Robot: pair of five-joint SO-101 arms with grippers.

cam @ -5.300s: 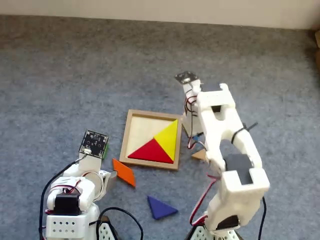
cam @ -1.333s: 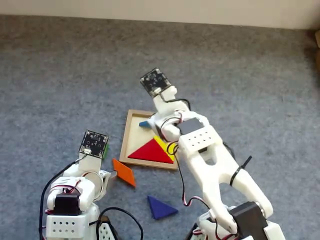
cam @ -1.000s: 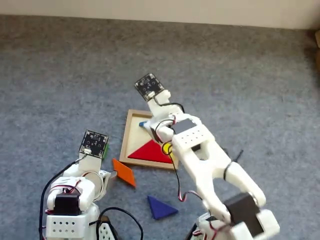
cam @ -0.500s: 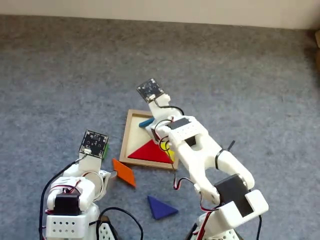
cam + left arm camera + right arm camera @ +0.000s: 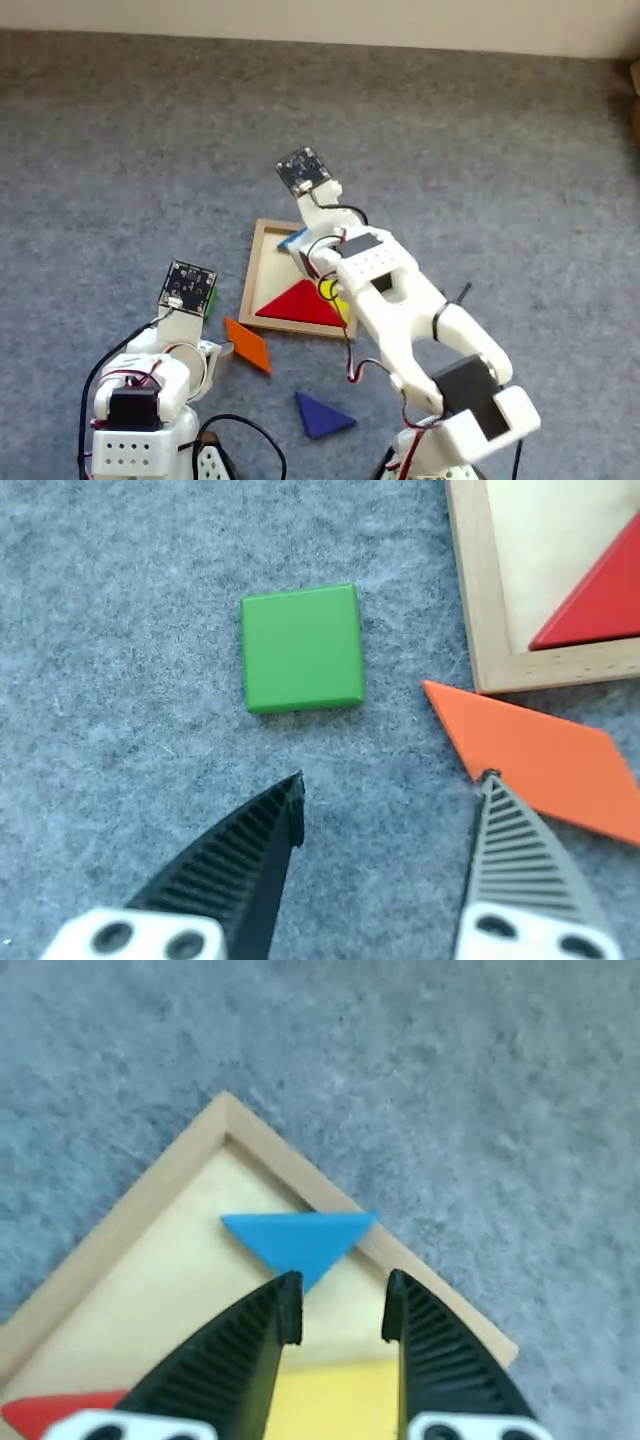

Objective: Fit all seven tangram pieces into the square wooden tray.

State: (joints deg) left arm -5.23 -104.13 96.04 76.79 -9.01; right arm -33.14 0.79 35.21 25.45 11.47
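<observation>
The square wooden tray (image 5: 258,272) lies mid-table with a red triangle (image 5: 290,300) and a yellow triangle (image 5: 331,293) in it. My right gripper (image 5: 300,246) hangs over the tray's far corner (image 5: 150,1195). Its jaws stand narrowly open (image 5: 340,1280). Just beyond its tips a small light-blue triangle (image 5: 300,1235) lies in that corner, one point overlapping the rim. My left gripper (image 5: 390,780) is open above the carpet, left of the tray. A green square (image 5: 302,648) lies ahead of it and an orange parallelogram (image 5: 535,760) touches one fingertip (image 5: 488,785).
A dark-blue triangle (image 5: 322,413) lies on the grey carpet near the arm bases. The orange parallelogram (image 5: 248,343) rests just off the tray's near-left corner. The right arm stretches across the tray's right half. Open carpet lies beyond the tray.
The right arm swung from beside the tray's right side to its far corner, bringing the light-blue triangle. That piece now lies at the rim. The left arm has not moved.
</observation>
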